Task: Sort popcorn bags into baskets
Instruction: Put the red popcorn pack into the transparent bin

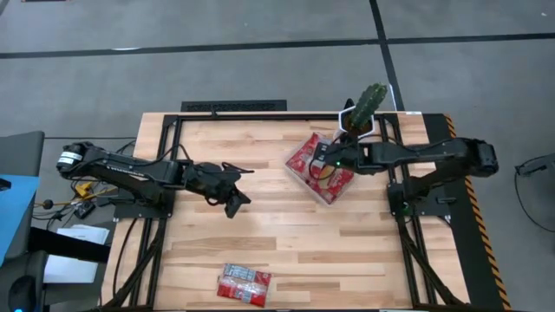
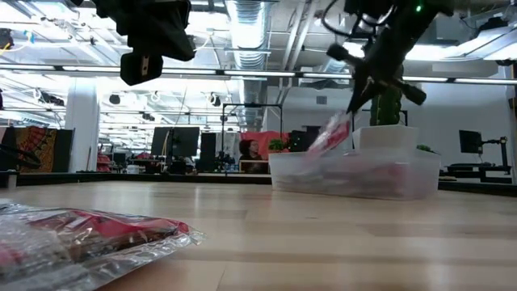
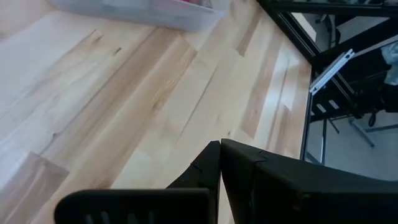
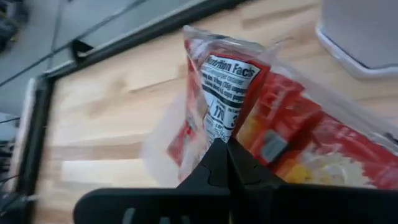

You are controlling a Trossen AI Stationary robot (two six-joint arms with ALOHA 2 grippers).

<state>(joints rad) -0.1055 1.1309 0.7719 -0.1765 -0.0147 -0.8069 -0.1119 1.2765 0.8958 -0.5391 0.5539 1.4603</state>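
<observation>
My right gripper (image 1: 323, 165) (image 2: 355, 101) (image 4: 227, 146) hovers over the clear plastic tray (image 1: 340, 192) (image 2: 355, 174) at the table's far right and is shut on a red-and-white popcorn bag (image 2: 329, 133) (image 4: 227, 81). More red bags (image 1: 305, 158) lie inside the tray. One further popcorn bag (image 1: 244, 284) (image 2: 81, 234) lies flat by the near edge. My left gripper (image 1: 241, 173) (image 3: 221, 152) floats shut above the middle left of the table, touching nothing. My right gripper pinches the popcorn bag between its two fingers at an edge beside the printed nutrition panel (image 4: 219, 127). The fingers come from above, slanting down. The bag hangs tilted below them over the tray, its lower end (image 2: 313, 148) near the tray's rim.
A white pot with a green cactus (image 1: 364, 113) (image 2: 388, 133) stands right behind the tray at the far edge. Bare wood (image 1: 286, 234) stretches between the tray and the lone bag. Black frame rails (image 1: 408, 217) run along the table's sides.
</observation>
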